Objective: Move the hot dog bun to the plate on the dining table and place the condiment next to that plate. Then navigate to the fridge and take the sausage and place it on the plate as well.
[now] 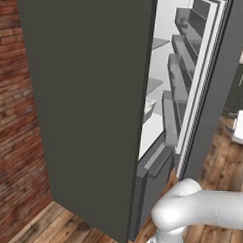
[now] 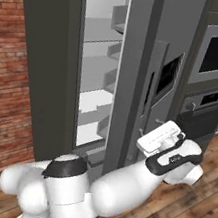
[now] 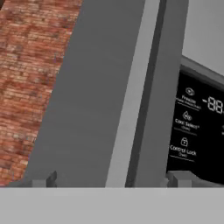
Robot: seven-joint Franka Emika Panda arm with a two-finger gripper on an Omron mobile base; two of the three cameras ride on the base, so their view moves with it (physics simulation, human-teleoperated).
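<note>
The fridge [image 2: 136,80] fills the scene, its door swung open on white shelves [image 2: 100,71]; the gripper [image 3: 109,179] hovers before the open door's front beside the display panel [image 3: 197,127], fingers wide, holding nothing; the sausage isn't discernible, so fetching and plating it seem left.

We hold our arm [image 2: 118,184] bent low, forearm reaching forward and right, wrist raised. Our gripper [image 3: 109,180] stands fully open, empty, fingers [image 3: 177,178] spread wide apart at the hand view's bottom.
</note>
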